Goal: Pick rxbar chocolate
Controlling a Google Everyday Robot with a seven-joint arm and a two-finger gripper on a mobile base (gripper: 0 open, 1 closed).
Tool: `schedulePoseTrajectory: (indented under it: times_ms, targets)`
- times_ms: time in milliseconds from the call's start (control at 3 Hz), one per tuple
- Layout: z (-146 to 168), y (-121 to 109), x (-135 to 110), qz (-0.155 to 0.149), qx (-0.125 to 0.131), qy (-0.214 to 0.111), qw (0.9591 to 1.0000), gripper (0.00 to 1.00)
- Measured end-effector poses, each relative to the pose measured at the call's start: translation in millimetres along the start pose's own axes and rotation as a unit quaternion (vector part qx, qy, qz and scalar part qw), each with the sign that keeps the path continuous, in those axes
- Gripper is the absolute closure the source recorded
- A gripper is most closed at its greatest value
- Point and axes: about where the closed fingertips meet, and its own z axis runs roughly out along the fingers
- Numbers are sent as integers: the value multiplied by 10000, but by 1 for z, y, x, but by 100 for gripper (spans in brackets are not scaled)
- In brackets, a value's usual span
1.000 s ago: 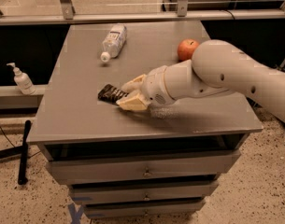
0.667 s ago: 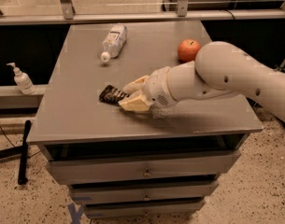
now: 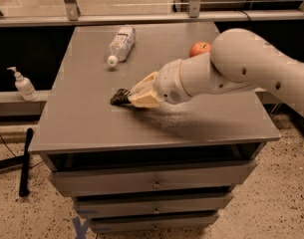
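The rxbar chocolate (image 3: 119, 97) is a small dark wrapped bar lying on the grey table top (image 3: 81, 118), left of centre. My gripper (image 3: 133, 97) has come in from the right, low over the table. Its cream fingers (image 3: 143, 101) are closed around the bar's right end. The bar's left end sticks out past the fingertips and still rests at table level. The white arm (image 3: 241, 63) stretches off to the right and hides part of the table behind it.
A clear plastic bottle (image 3: 121, 44) lies on its side at the back left of the table. A red apple (image 3: 199, 49) sits at the back, partly behind the arm. Drawers (image 3: 151, 183) are below the table top. A pump bottle (image 3: 23, 85) stands on a ledge at the left.
The gripper and bar sit in nearly the same place as before. The whole view has not shifted.
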Motion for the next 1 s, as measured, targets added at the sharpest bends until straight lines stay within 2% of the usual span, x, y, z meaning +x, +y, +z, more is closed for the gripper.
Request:
schedulePoseTrajectory:
  times_ms: [333,667,1000]
  targets:
    - [-16,-20,-32,-372,72,-103,9992,100]
    - [-35,-35,-67,-667,175,-441,9966,100]
    - [-41,-39,-77,-746,222,-529,9956,100]
